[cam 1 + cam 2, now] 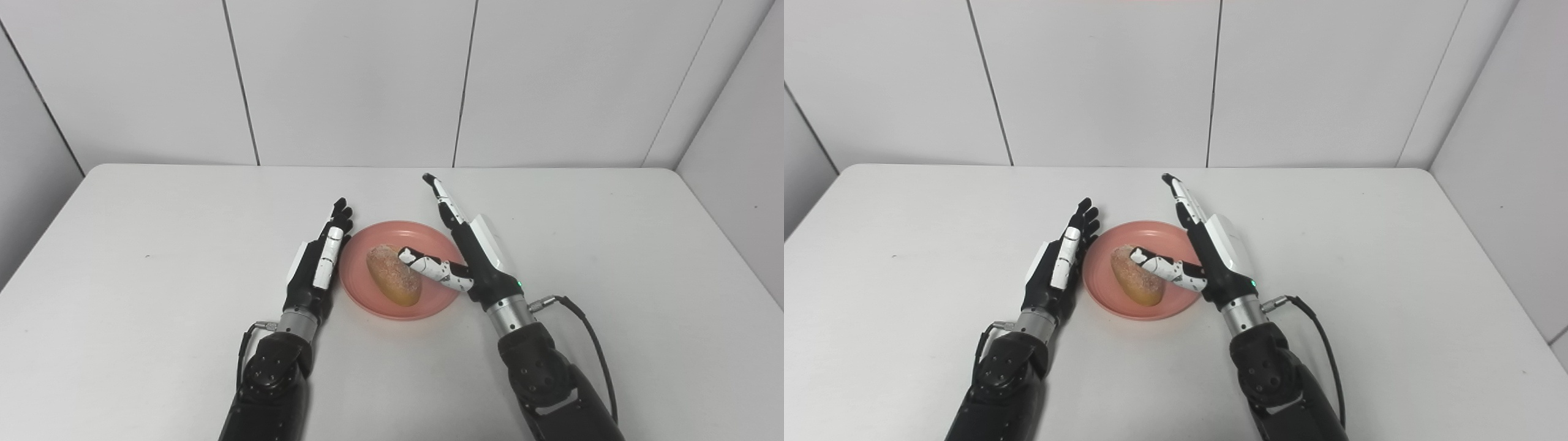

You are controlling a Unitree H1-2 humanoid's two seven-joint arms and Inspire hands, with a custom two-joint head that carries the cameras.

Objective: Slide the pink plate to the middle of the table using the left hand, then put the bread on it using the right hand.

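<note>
I count one pink plate (pixel 401 271) on my worktop (pixel 153 257), and one piece of bread (pixel 393 275) lying on that plate. Two hands of mine are in view: my left hand (pixel 320 264) and my right hand (pixel 468 254).

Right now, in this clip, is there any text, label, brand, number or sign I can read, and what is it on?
None can be read.
Plate: plain pink, no print.
Bread: no wrapper or label.
Left robot hand and right robot hand: black and white shells, no lettering visible.
Table and wall panels: blank.
</note>
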